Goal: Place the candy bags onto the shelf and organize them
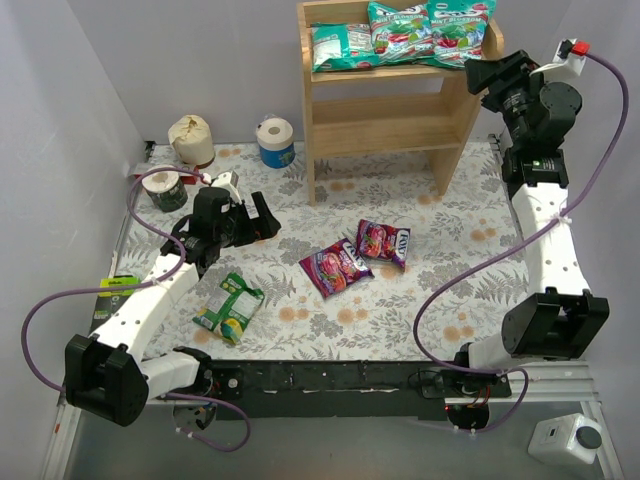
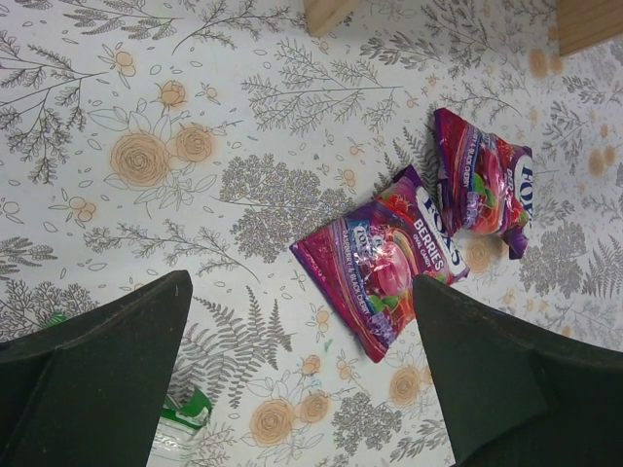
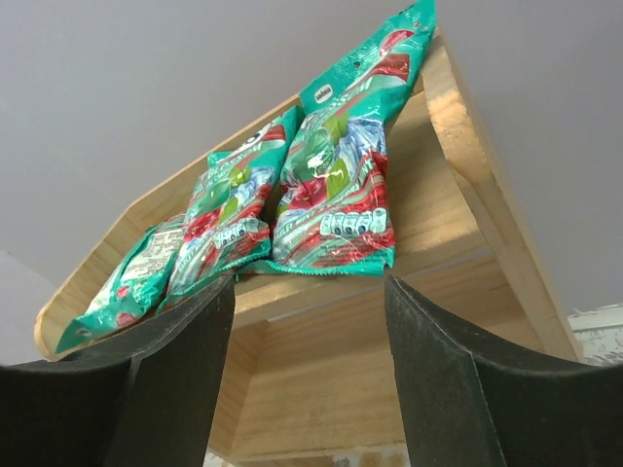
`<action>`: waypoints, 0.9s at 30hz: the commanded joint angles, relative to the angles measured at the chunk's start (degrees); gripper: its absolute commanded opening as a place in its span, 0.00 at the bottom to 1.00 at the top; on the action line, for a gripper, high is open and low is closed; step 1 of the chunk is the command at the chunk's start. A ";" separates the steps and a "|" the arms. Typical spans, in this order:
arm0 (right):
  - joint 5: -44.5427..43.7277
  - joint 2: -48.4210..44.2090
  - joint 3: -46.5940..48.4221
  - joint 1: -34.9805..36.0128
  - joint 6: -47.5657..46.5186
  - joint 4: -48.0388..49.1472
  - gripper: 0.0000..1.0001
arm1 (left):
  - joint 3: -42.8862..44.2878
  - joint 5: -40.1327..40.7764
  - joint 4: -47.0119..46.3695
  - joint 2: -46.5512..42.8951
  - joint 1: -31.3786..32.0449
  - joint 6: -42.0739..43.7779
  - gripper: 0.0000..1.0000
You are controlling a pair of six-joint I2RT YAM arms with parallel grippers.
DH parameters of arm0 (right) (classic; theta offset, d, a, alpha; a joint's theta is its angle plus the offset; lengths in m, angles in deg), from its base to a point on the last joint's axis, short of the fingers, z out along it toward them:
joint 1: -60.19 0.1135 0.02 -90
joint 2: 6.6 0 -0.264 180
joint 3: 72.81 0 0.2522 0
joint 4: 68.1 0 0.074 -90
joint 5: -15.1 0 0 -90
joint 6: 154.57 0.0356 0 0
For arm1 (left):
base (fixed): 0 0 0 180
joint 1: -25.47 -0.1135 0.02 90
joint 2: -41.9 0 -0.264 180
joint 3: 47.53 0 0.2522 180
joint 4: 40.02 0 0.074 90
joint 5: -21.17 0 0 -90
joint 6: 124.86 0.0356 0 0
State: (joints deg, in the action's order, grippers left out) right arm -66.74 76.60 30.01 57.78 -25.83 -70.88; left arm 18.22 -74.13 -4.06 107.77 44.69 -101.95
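Note:
Three teal candy bags point(image 1: 400, 33) point(image 3: 336, 195) lie side by side on the top tier of the light-wood shelf point(image 1: 390, 125) point(image 3: 458, 126). My right gripper point(image 1: 478, 72) point(image 3: 310, 292) hangs open just in front of the shelf's right end, nothing between its fingers. Two purple-magenta candy bags point(image 1: 337, 267) point(image 1: 384, 241) point(image 2: 380, 258) point(image 2: 482, 180) lie on the floral table in the middle. A green-and-yellow candy bag point(image 1: 230, 307) point(image 2: 180, 428) lies nearer the left arm. My left gripper point(image 1: 268, 218) point(image 2: 302, 321) is open and empty, above the table left of the purple bags.
A cream paper roll point(image 1: 191, 138), a white-and-blue roll point(image 1: 275, 140) and a dark tape roll point(image 1: 165, 188) stand at the back left. Grey walls close the table in on the left, right and back.

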 commanded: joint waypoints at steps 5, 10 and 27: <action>0.90 6.01 6.92 0.22 4.49 3.17 0.64 | -1.01 1.52 -0.31 -2.76 -0.33 0.21 0.98; -1.74 3.73 3.50 0.22 4.15 4.04 0.64 | -0.92 1.43 -0.22 -2.67 -0.24 0.38 0.98; -1.93 3.37 1.29 0.31 2.74 6.15 0.65 | -0.92 1.43 -0.22 -2.67 -0.24 0.38 0.98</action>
State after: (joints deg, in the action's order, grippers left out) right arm -69.80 80.38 30.40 57.97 -22.99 -69.59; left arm 17.54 -73.71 -4.04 107.03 44.69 -101.95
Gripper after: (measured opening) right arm 0.664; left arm 0.981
